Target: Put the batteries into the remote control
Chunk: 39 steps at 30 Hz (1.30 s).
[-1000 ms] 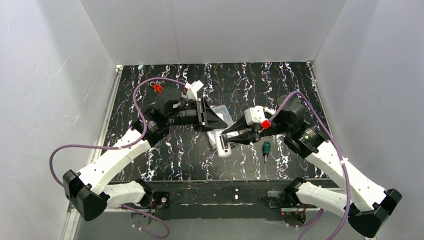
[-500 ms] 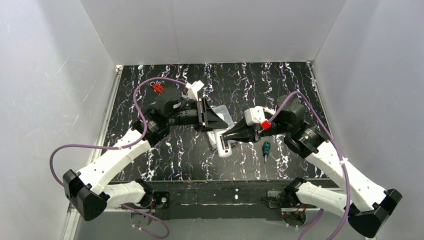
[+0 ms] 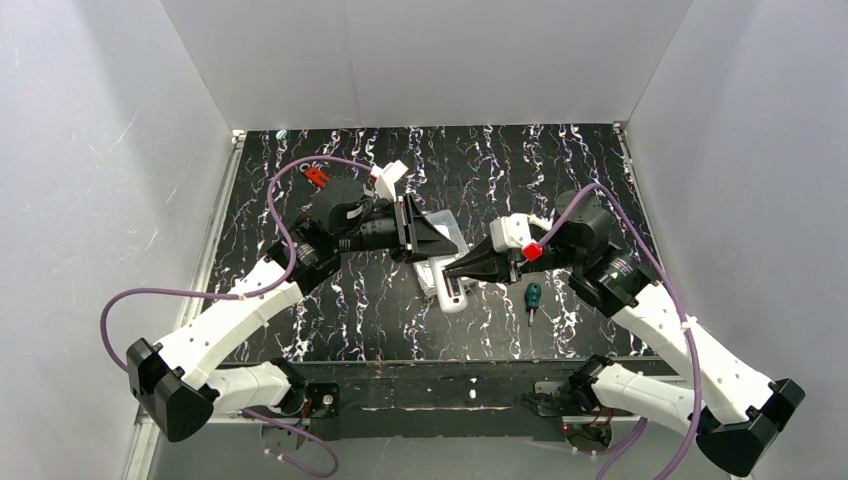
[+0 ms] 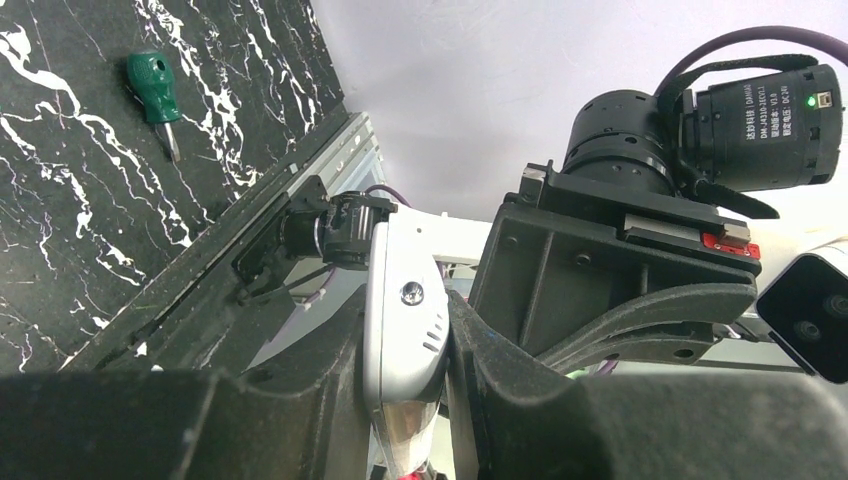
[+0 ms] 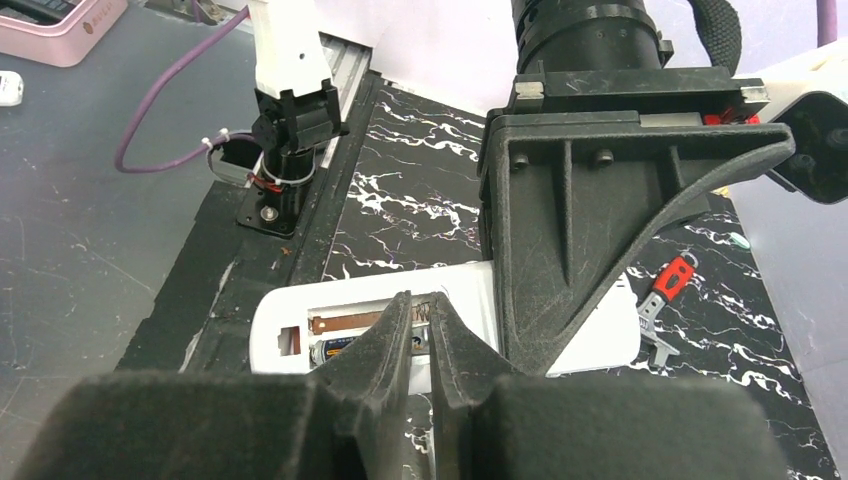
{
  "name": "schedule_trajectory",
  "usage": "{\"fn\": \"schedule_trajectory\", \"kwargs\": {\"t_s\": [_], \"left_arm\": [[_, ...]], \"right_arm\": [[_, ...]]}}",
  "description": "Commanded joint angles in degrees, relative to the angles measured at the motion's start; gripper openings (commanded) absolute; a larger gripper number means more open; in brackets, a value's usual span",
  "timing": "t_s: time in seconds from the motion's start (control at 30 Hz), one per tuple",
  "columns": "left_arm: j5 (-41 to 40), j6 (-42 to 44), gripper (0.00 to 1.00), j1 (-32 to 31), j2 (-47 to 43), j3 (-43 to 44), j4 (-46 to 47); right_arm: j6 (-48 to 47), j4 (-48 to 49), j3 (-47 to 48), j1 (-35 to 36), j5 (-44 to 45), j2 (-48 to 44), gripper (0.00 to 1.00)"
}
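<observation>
— At the open battery bay, the right gripper (image 5: 422,312) stood nearly closed, tips against the battery (image 5: 335,350); could not tell whether it gripped anything.
— Remote control (image 5: 280,312)?
— Was clamped in the left gripper (image 4: 405,325), mid-table (image 3: 560,160).

The left arm (image 3: 240,310) is reaching forward and inward, and the left end effector (image 3: 440,250) is clamping the remote control (image 4: 402,325) between its fingers. The right arm (image 3: 660,310) is stretching in from the opposite side. The right end effector (image 5: 425,315) is pointing toward the left one, its fingers standing almost together with only a narrow slit between them.
</observation>
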Motion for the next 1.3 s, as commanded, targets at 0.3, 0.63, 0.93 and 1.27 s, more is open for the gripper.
{"fn": "schedule_trajectory", "kwargs": {"t_s": [0.3, 0.63, 0.93, 1.27], "left_arm": [[-2.1, -3.1, 0.0, 0.6, -2.3, 0.1, 10.0], [-2.5, -4.0, 0.0, 1.8, -4.0, 0.8, 10.9], [-3.3, -4.5, 0.0, 2.7, -5.2, 1.1, 11.6], [-3.1, 1.2, 0.0, 2.8, -5.4, 1.1, 5.5]], "right_arm": [[-1.0, -3.6, -0.5, 0.4, -0.2, -2.1, 0.17], [-1.2, -4.1, -1.1, 0.4, 0.4, -2.3, 0.15], [-1.3, -4.9, -1.7, 0.5, 0.7, -2.7, 0.14], [1.4, -1.3, -1.7, 0.4, 1.1, -4.8, 0.13]]}}
